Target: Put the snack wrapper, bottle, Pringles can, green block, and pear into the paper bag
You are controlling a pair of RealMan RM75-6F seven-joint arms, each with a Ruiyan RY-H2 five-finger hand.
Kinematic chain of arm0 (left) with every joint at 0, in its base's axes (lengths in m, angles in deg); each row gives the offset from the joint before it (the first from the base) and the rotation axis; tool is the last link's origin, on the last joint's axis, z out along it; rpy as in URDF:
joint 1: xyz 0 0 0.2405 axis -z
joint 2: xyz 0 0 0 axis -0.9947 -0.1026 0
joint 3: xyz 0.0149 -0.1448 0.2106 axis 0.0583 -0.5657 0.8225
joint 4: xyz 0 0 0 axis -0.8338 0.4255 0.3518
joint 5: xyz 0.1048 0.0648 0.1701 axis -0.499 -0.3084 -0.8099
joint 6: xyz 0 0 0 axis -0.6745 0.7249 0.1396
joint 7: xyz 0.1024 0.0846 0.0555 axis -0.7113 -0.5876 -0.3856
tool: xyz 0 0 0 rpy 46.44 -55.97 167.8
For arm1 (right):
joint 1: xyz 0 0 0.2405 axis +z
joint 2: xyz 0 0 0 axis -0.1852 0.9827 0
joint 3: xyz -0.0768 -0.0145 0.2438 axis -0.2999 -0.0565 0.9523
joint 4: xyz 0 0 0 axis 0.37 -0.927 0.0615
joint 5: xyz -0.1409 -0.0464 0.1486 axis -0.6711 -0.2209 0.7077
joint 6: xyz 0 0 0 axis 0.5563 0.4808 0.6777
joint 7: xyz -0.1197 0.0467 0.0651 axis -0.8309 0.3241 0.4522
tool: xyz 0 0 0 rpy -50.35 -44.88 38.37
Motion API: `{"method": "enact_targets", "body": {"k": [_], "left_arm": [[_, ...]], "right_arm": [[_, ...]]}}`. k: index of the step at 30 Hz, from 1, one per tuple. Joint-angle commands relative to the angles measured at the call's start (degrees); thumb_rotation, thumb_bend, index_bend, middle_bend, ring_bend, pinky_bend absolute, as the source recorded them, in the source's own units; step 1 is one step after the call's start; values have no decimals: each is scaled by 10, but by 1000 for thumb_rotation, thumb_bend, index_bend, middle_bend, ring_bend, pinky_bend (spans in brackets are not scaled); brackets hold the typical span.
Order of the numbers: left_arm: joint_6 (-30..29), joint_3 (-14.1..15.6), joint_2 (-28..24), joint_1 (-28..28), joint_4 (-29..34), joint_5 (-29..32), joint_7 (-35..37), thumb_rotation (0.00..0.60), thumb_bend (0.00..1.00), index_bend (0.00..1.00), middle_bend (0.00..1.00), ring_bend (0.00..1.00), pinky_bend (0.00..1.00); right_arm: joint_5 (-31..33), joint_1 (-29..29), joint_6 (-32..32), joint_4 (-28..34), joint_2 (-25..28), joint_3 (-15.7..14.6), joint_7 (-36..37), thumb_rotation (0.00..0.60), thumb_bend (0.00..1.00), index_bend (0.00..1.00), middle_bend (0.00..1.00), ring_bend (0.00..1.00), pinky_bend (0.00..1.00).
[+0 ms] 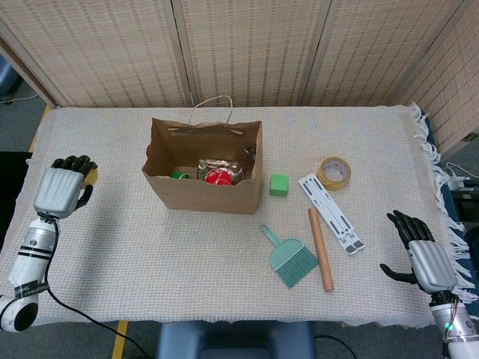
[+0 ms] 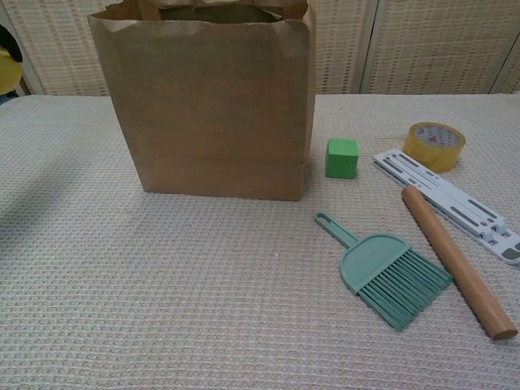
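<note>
At the far left edge of the table: the left hand point(image 1: 61, 188) is raised, fingers curled around the yellow pear point(image 1: 91, 175), of which only a sliver shows past the fingertips; in the chest view a yellow scrap point(image 2: 8, 69) peeks in at the left border.
Right hand: the right hand point(image 1: 420, 256) hovers over the near right corner of the table, fingers spread apart and holding nothing.
Paper bag: the paper bag point(image 1: 200, 196) stands upright in the middle of the table, mouth open, with a thin loop handle at its far side.
Inside the bag: a crinkled silvery snack wrapper point(image 1: 221, 167), a red-topped Pringles can point(image 1: 218, 177) just in front of it, and something green point(image 1: 178, 176) at the left that I cannot identify for certain.
Green block: the green block point(image 1: 278, 185) sits on the cloth just right of the bag, apart from it.
Other things on the right: a teal hand brush point(image 1: 290, 259) lies near the front, a wooden rolling pin point(image 1: 321, 248) just right of it, a white slotted stand point(image 1: 331, 213) beyond that, and a roll of yellow tape point(image 1: 334, 173) at the far right.
Table: the table point(image 1: 112, 247) is covered with a pale woven cloth fringed along its right edge.
</note>
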Motion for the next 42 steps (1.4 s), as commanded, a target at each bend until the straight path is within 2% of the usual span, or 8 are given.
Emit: {"method": "enact_targets", "body": {"k": [1, 9, 16, 25, 28, 31, 34, 42], "left_arm": [[-59, -77, 24, -15, 33, 59, 50, 600, 603, 713, 696, 658, 822], [-94, -177, 57, 22, 154, 130, 59, 600, 604, 712, 696, 659, 813], [-74, -166, 90, 66, 202, 103, 28, 600, 603, 710, 693, 658, 808], [-50, -154, 140, 107, 187, 100, 8, 600, 598, 689, 677, 645, 786], [-7, -130, 159, 129, 170, 92, 5, 600, 558, 570, 570, 509, 660], [28, -116, 150, 136, 172, 105, -1, 600, 449, 269, 237, 189, 410], [48, -110, 141, 139, 178, 118, -5, 600, 401, 89, 43, 54, 296], [40, -114, 132, 135, 192, 106, 20, 600, 383, 0, 0, 0, 189]], "right_arm": [[0, 0, 0, 0, -2, 0, -3, 600, 114, 0, 0, 0, 0], [1, 0, 1, -1, -2, 0, -6, 600, 114, 0, 0, 0, 0], [0, 1, 0, -1, 0, 0, -4, 600, 114, 0, 0, 0, 0], [-1, 1, -1, 0, 2, -1, 0, 600, 114, 0, 0, 0, 0], [1, 0, -1, 1, 4, 0, 4, 600, 114, 0, 0, 0, 0], [0, 0, -1, 1, 5, 0, 6, 600, 114, 0, 0, 0, 0], [-1, 0, 0, 1, 6, -1, 7, 600, 114, 0, 0, 0, 0], [-3, -1, 1, -1, 4, -2, 4, 600, 114, 0, 0, 0, 0]]}}
